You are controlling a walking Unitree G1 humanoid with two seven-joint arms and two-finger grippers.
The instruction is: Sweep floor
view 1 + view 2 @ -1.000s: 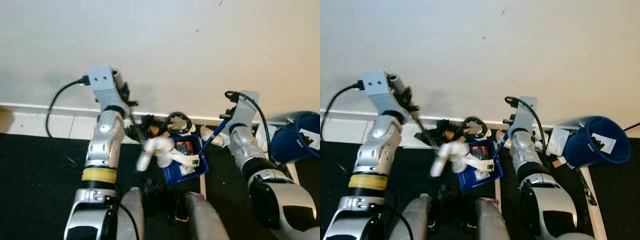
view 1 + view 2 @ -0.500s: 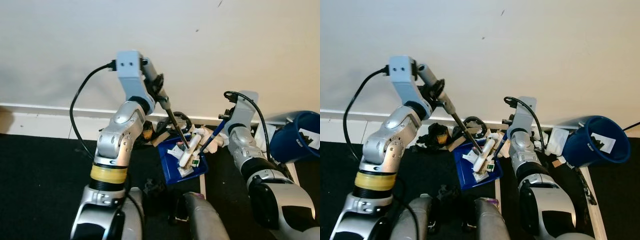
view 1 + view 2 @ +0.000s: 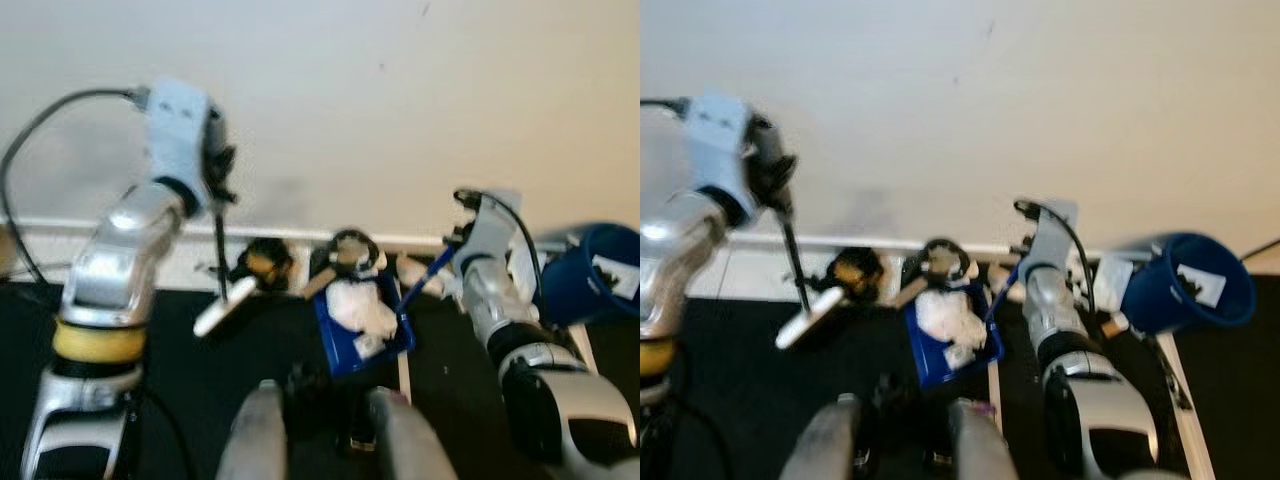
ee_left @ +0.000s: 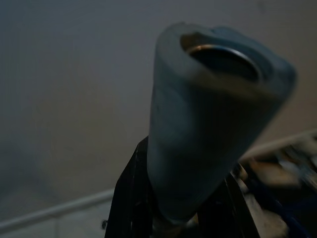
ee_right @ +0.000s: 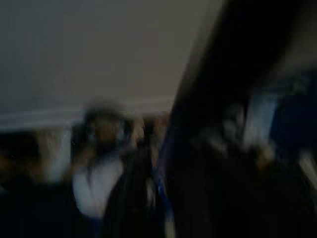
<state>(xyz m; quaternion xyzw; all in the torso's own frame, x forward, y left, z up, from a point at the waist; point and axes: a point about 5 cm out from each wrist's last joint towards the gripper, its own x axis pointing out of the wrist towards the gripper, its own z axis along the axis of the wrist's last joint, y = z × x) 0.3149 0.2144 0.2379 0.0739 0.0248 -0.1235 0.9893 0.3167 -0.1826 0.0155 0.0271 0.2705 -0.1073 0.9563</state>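
The left gripper point(image 3: 215, 165) is raised at the upper left of the frame, in front of the pale wall point(image 3: 330, 90). Its fingers are closed around the handle of a small brush point(image 3: 222, 300). The thin dark shaft goes down from the gripper, and the white brush head hangs at the left of centre, over the dark floor point(image 3: 160, 380) near the white baseboard point(image 3: 290, 238). In the left wrist view the grey end of the brush handle point(image 4: 208, 129) stands up between the black fingers point(image 4: 130, 198).

The blue dustpan point(image 3: 362, 322) lies on the floor at the centre of the frame, just in front of the baseboard, with white crumpled paper point(image 3: 358, 305) inside it. Its blue handle goes up to the right, to the right gripper point(image 3: 452, 250); I cannot tell how those fingers stand, because the views are blurred. Some dark rubbish with a yellowish piece point(image 3: 258, 264) lies on the floor between the brush head and the dustpan, close to the baseboard. A blue bin point(image 3: 1188, 282) lies tilted at the right edge of the frame, with its opening toward the right.
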